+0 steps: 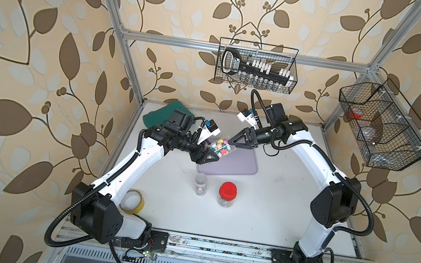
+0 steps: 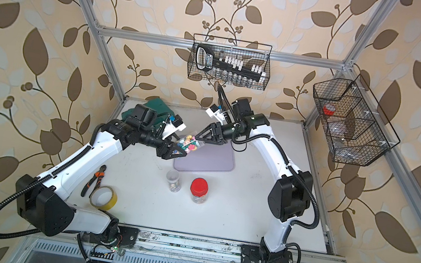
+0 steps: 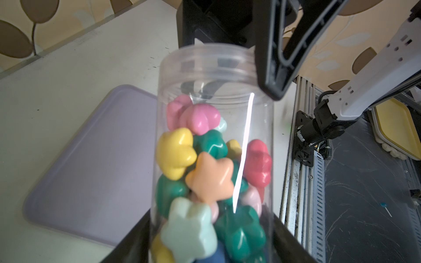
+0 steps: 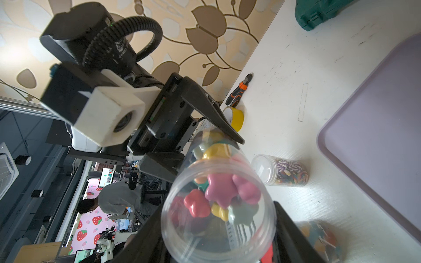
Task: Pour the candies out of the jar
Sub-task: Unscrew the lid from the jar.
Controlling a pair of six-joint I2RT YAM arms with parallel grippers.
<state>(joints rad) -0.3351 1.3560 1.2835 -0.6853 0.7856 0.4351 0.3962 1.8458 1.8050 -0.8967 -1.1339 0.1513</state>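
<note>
Soft, even light fills both top views, leaving only faint shadows on the white bench (image 1: 277, 203). Wide-angle distortion bows the aluminium posts (image 1: 129, 67) toward the edges. In the left wrist view a hard white glare streak runs down the clear jar (image 3: 214, 75), and the nearest candies (image 3: 189, 227) go soft. The right wrist view blurs the jar's mouth against a dim background.

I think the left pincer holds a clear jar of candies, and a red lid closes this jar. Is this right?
No. The jar in the left pincer has a clear lid, not a red one: the right wrist view shows its mouth closed, with the candies inside. The rest is right.
</note>
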